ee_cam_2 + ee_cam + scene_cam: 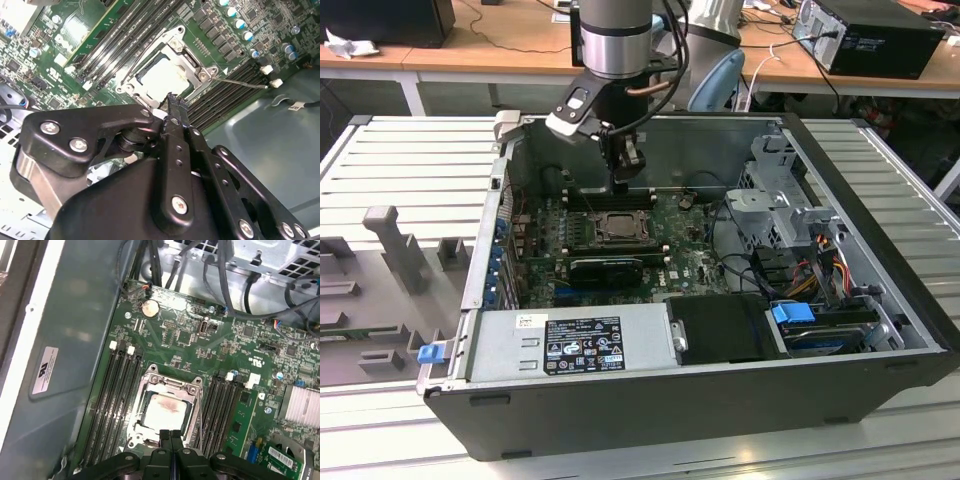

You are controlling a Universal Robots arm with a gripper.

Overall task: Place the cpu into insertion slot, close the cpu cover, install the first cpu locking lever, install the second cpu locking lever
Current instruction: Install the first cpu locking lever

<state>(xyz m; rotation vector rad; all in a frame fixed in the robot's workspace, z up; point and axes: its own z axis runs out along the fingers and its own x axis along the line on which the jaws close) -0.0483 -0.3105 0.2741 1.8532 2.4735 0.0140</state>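
Observation:
The cpu shows its pale face in the insertion slot on the green board. Around it the silvery cpu cover lies flat, framing the chip through its window. From one corner of the cover a thin wire locking lever sticks out over the memory slots. My gripper hangs just above the socket's far edge. Both wrist views show its black fingers pressed together with nothing between them, their tips over the socket's rim.
Long black memory slots flank the socket on both sides. A black graphics card lies in front of it, then the power supply. A drive cage and cables fill the exterior view's right. The case wall rises close by.

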